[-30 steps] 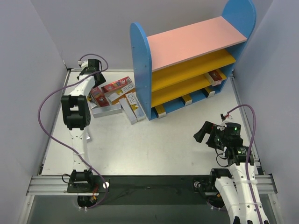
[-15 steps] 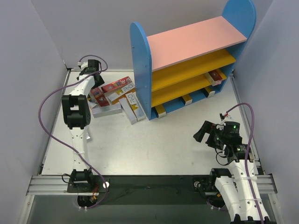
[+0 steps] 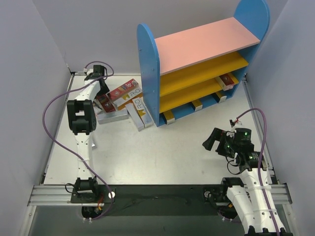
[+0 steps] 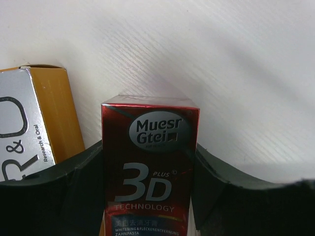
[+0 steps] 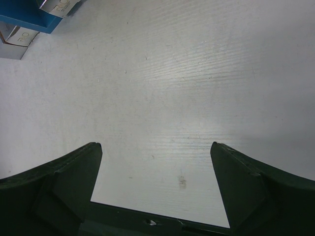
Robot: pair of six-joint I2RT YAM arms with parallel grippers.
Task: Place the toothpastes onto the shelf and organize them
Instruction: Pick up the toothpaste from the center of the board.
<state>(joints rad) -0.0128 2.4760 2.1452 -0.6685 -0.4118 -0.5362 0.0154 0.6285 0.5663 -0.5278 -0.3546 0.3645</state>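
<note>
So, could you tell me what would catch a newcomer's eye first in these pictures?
The tall shelf, blue-sided with a pink top, dominates the far right of the table. Left of it lies a jumble of toothpaste boxes, where the left tool grips a red box.

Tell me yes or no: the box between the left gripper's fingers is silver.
No, the toothpaste box in the left gripper is dark red, with 3D Technology printed on it.
</note>
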